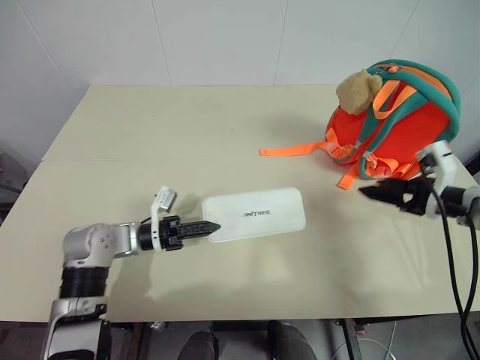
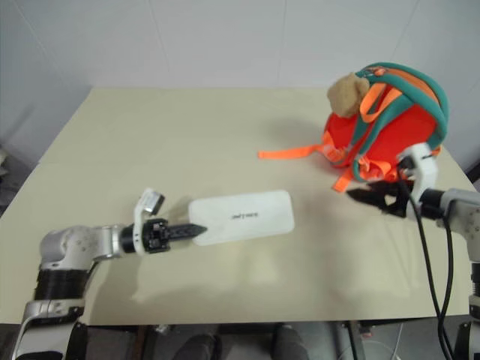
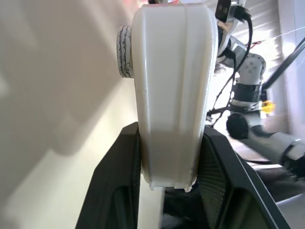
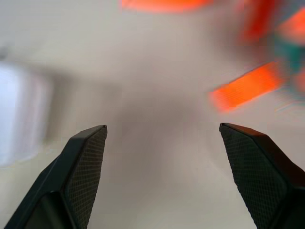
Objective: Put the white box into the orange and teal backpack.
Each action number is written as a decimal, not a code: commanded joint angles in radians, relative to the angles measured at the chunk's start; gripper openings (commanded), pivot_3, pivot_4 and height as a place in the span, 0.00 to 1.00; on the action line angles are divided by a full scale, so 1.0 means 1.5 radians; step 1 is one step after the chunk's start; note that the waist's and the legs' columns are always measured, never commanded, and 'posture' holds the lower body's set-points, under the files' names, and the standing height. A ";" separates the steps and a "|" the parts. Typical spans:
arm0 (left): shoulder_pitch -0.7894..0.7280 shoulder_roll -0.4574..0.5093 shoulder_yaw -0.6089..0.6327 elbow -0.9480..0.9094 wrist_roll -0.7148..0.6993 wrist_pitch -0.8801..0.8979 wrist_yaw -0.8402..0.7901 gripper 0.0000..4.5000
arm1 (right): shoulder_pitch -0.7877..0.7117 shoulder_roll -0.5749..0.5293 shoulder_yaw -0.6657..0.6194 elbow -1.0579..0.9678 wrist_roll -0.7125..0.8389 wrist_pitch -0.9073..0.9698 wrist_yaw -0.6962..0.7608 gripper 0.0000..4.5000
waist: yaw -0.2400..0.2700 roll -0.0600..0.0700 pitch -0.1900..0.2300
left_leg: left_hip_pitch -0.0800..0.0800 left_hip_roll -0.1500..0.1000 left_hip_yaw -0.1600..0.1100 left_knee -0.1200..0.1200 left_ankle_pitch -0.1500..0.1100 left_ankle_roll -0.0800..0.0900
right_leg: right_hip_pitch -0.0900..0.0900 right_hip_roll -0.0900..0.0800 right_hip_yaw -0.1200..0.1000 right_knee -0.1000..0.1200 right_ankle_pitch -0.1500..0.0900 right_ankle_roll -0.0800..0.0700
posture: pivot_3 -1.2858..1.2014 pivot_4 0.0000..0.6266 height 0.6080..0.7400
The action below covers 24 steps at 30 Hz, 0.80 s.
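My left gripper [image 1: 210, 227] clamps the near short end of the white box [image 1: 255, 214], a stiff, smooth, probably light case held just above the table [image 1: 150, 135] well apart from the orange and teal backpack [image 1: 394, 120], while my right gripper [image 1: 382, 193] gapes empty beside the pack.

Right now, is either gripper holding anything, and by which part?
The left gripper holds the white box by its short end nearest that arm, jaws clamped on its two flat faces. The right gripper is open and holds nothing.
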<state>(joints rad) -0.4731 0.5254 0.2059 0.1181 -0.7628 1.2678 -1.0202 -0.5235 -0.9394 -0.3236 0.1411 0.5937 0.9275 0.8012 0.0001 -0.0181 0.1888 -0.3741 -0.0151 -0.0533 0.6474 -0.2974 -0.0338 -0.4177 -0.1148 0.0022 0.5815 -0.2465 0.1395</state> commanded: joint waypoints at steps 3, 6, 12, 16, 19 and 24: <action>0.020 -0.010 0.054 -0.048 -0.029 -0.070 0.022 0.29 | -0.033 0.055 -0.059 0.013 -0.032 -0.105 -0.095 1.00 | -0.001 0.000 0.000 | 0.000 0.000 0.001 0.000 0.000 0.000 | 0.000 0.000 0.000 0.000 0.000 0.000 | 0.52 0.24 1.00; 0.025 -0.014 0.057 -0.053 -0.029 -0.081 0.038 0.29 | -0.082 0.092 -0.051 0.068 -0.059 -0.175 -0.134 1.00 | -0.001 0.000 0.000 | 0.000 0.000 0.002 0.001 0.000 0.001 | 0.000 0.000 0.001 0.000 0.000 0.001 | 0.52 0.24 1.00; 0.030 -0.018 0.052 -0.066 -0.039 -0.087 0.055 0.29 | -0.210 0.144 -0.013 0.239 -0.125 -0.310 -0.162 1.00 | -0.005 0.000 0.000 | 0.001 0.000 0.004 0.000 0.000 0.001 | 0.000 0.001 0.003 0.001 0.001 0.001 | 0.52 0.24 1.00; 0.036 -0.026 0.063 -0.076 -0.055 -0.084 0.073 0.29 | -0.287 0.178 0.006 0.338 -0.141 -0.358 -0.139 1.00 | -0.006 0.000 0.000 | 0.001 0.000 0.004 0.000 0.000 0.000 | 0.000 0.001 0.003 0.002 0.001 0.001 | 0.52 0.24 1.00; 0.039 -0.028 0.066 -0.076 -0.063 -0.087 0.082 0.29 | -0.325 0.198 0.018 0.388 -0.149 -0.377 -0.120 1.00 | -0.009 0.000 0.000 | 0.001 0.001 0.004 0.000 0.000 0.000 | 0.000 0.001 0.003 0.002 0.001 0.001 | 0.52 0.24 1.00; 0.047 -0.027 0.069 -0.073 -0.069 -0.097 0.089 0.29 | -0.388 0.229 0.021 0.509 -0.167 -0.443 -0.117 0.96 | -0.019 0.000 0.000 | 0.001 0.001 0.005 0.000 -0.001 0.000 | 0.000 0.000 0.003 0.001 0.001 0.001 | 0.52 0.24 1.00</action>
<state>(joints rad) -0.4079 0.4829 0.2818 0.0424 -0.8299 1.1437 -0.8800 -1.0679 -0.5881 -0.2793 0.8704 0.3515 0.3153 0.6241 -0.0278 -0.0180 0.1889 -0.3730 -0.0142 -0.0464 0.6470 -0.2982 -0.0340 -0.4176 -0.1141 0.0064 0.5835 -0.2453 0.1416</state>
